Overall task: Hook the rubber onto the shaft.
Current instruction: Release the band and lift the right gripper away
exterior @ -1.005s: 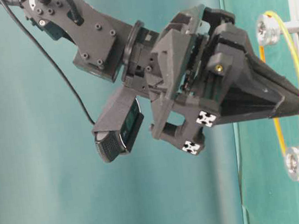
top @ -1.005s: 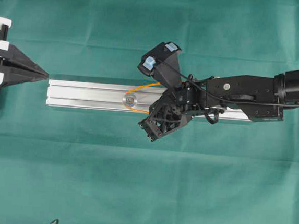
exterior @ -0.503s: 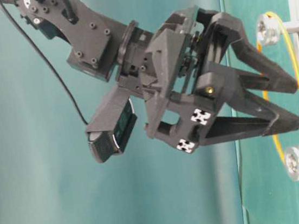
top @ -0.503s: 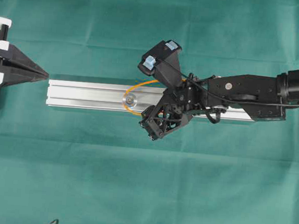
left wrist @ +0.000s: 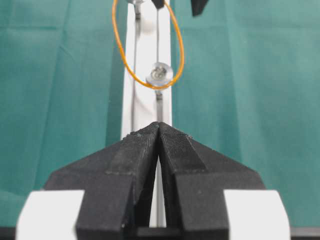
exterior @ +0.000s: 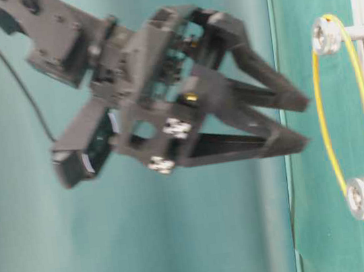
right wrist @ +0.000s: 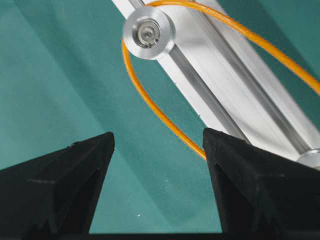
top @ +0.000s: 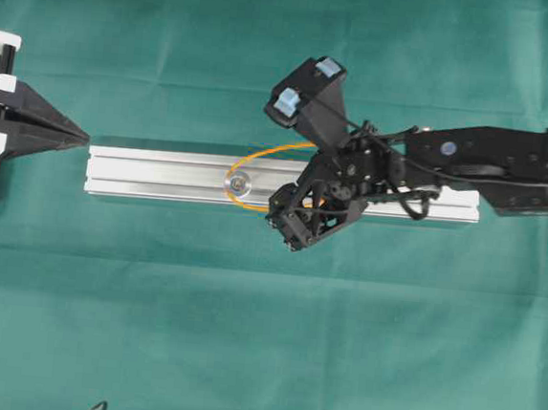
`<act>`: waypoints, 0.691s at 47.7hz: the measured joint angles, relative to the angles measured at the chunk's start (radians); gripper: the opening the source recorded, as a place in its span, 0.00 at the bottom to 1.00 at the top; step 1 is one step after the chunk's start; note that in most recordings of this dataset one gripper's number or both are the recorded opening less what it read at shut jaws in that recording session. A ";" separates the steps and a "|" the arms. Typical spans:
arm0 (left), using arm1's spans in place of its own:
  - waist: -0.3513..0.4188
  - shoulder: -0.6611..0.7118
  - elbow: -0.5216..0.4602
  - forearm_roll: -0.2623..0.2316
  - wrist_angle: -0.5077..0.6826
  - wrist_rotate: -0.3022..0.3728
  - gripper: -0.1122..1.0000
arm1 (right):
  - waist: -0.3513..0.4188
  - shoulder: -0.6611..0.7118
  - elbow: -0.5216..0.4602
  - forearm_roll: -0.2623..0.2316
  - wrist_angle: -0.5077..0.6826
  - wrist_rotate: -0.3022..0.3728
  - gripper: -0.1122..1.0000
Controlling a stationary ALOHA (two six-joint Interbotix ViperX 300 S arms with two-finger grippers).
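1. Right gripper [exterior: 303, 121]: clamped on the band a second ago, now released. Jaws spread wide and empty, lifted clear of the rail [top: 161, 176], blurred in the table-level view.
2. Band [exterior: 324, 132]: left behind, looped round both shafts, near shaft [exterior: 362, 198] and far shaft [exterior: 324, 35]. Stretched into a long oval, bowed off the rail on one side, no slack seen.
3. Overhead view: visible shaft [top: 239, 182] at 9 o'clock from the right gripper; band running from it toward 3 o'clock and passing under the gripper, second shaft hidden there.
4. Judgement: hooking appears complete. Band holding its place unaided. Remaining need, if any: withdrawal without snagging the loop.
5. Left gripper [left wrist: 159, 131]: jaws pressed together, empty, parked at the rail's 9 o'clock end, apart from the band.
6. Materials:
   - Band: thin orange rubber cord, round in section, smooth, closed loop wider than the rail.
   - Rail: silver extruded aluminium, straight, slotted lengthwise, satin finish.
   - Shafts: polished metal discs on short pins, flanged rims retaining the band.
   - Fingers [right wrist: 55, 187]: black plastic, wedge-shaped, fine layered texture.
   - Cloth [top: 243, 337]: green woven cover, matte, faint creases.
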State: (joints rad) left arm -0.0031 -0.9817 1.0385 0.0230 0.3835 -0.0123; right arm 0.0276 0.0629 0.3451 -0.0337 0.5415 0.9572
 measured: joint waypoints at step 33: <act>0.000 -0.002 0.000 0.000 0.000 0.000 0.10 | -0.028 -0.255 -0.015 -0.115 0.173 0.000 0.79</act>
State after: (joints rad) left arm -0.0031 -0.9833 1.0385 0.0230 0.3835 -0.0123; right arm 0.0000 -0.1917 0.3298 -0.1488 0.7148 0.9572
